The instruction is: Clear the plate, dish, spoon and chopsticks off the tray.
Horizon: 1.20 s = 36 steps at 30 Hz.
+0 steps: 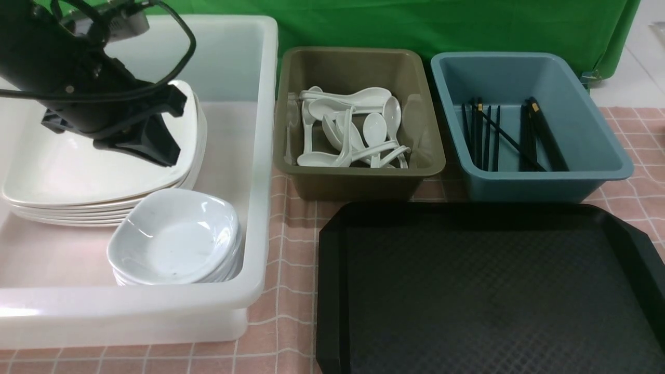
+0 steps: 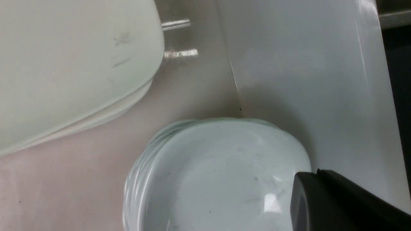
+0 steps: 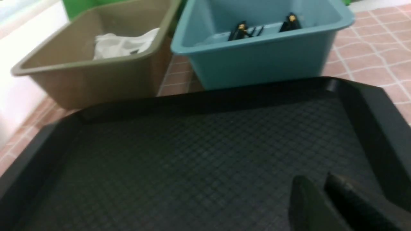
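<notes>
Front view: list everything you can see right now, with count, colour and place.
tray: one, black, front right, nothing on it
white tub: one, left
plates: a stack, white, back of white tub
small dishes: a stack, greyish-white, front of white tub
olive tub: one, behind tray
spoons: a pile, white, in olive tub
blue tub: one, right of olive tub
chopsticks: several, black, in blue tub
tablecloth: pink check
left pincer: black, shut, over the plates

black tray [image 1: 488, 291], plates [image 1: 104, 156] stacked in tub
</notes>
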{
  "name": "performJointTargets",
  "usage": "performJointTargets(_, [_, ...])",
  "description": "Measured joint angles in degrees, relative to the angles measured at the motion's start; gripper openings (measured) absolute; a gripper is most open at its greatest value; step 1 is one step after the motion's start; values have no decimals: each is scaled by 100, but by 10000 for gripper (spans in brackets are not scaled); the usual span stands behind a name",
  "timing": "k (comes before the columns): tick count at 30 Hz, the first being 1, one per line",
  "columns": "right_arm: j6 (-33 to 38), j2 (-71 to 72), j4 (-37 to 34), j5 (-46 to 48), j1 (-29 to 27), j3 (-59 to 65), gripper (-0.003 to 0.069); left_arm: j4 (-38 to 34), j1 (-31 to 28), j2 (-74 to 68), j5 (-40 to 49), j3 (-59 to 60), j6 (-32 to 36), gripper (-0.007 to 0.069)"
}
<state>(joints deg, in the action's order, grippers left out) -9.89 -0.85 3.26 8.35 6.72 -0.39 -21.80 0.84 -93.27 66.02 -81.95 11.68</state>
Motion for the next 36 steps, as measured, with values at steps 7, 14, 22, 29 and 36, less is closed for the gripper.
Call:
performJointTargets(7, [0,0,0,-17,-717,0,148,-25,0,0,120,0,6,-3])
performJointTargets(14, [0,0,0,-18,-815,0,160,-85,0,0,37,0,6,-3])
performJointTargets(22, [62,0,0,74,-815,-6,169,-153,0,0,37,0,6,-3])
performJointTargets(29, [889,0,0,217,-815,-30,178,-312,0,0,-111,0,-7,-3])
performJointTargets(36, [915,0,0,217,-815,-30,190,-367,373,104,0,0,-7,-3])
